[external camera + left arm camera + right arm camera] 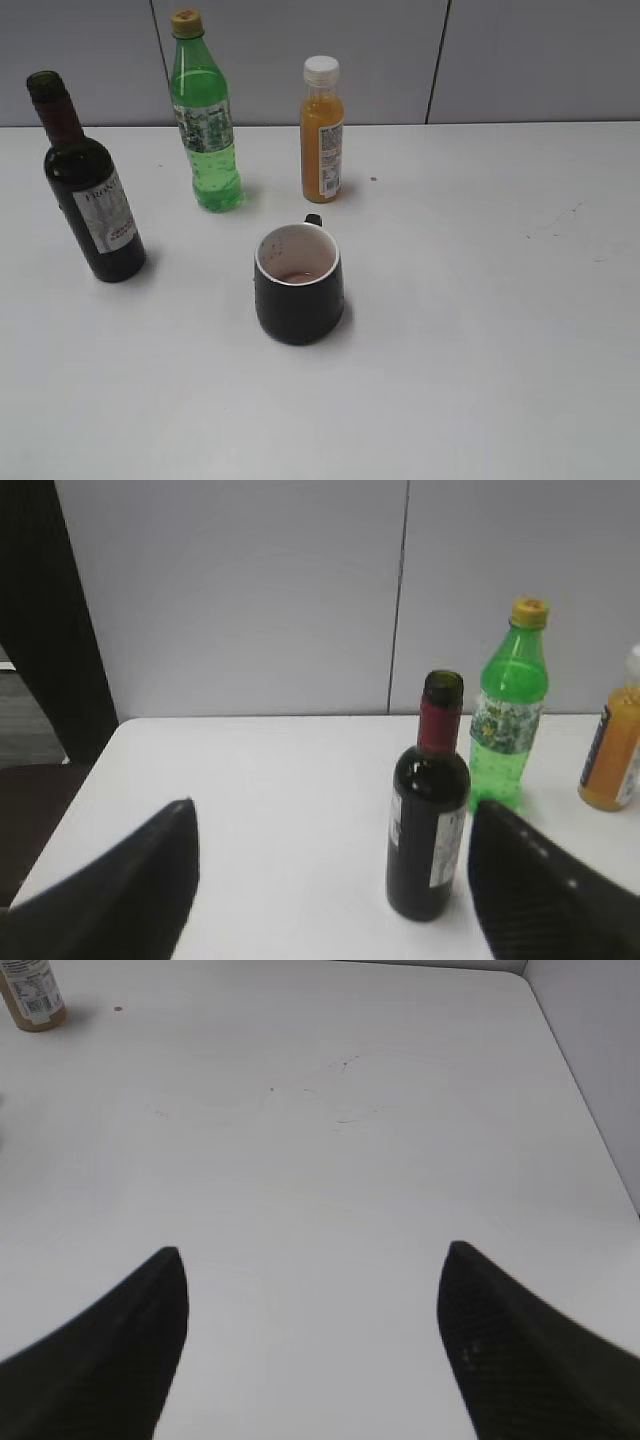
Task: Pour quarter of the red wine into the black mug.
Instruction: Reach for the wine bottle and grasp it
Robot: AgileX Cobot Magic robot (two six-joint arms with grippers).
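The left tool [330, 880] has its two dark fingers spread wide apart and holds nothing. Seen from its wrist camera, the wine bottle [428, 815] stands upright between the two finger tips but further away, not touching either one. The bottle is dark glass with a dark red foil neck, an open mouth and a pale label.

The right tool [315, 1345] also has its fingers wide apart and empty, hanging above a bare stretch of the white desk [330, 1160] that carries a few faint scuff marks.

From the outside camera neither tool is visible. Taking the black mug [299, 284] as the landmark, near the middle of the desk: it stands upright, its loop handle turned away toward the back wall, and a thin reddish film of liquid lies at the bottom of its white speckled inside. The wine bottle is well to the left of the mug and slightly behind it. A bright green plastic bottle [206, 125] with a yellow cap stands behind the mug and to its left. A small orange juice bottle [322, 131] with a white cap stands just behind the mug. All three bottles are upright and apart from the mug.
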